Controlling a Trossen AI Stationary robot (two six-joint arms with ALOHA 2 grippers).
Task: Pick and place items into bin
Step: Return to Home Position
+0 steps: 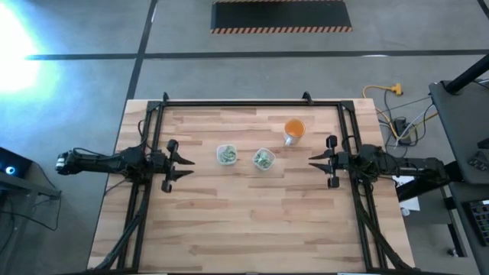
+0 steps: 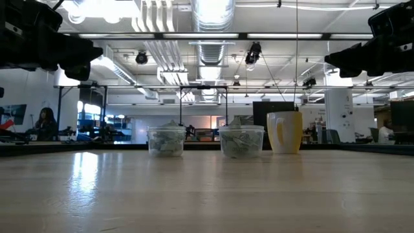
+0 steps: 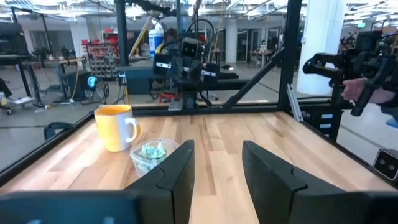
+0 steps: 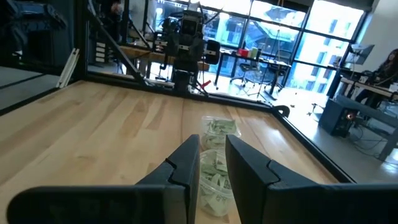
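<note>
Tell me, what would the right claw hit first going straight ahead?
Probably the nearer clear bin, dead ahead of the right claw; the other bin lies beyond. The claw hangs high, though, so it might pass over.

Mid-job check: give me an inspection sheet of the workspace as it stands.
Surface: wooden table, no loose packets seen on it.
Job's things: green-and-white packets lie in the left bin and the right bin, side by side mid-table.
Clutter: orange cup, upright, apart from the right bin.
Grippers: left gripper open, empty, at the left side; right gripper open, empty, at the right side.
Cables: yellow cable on the floor off the table's right corner.
Surroundings: striped floor mat; a person seated far off.
</note>
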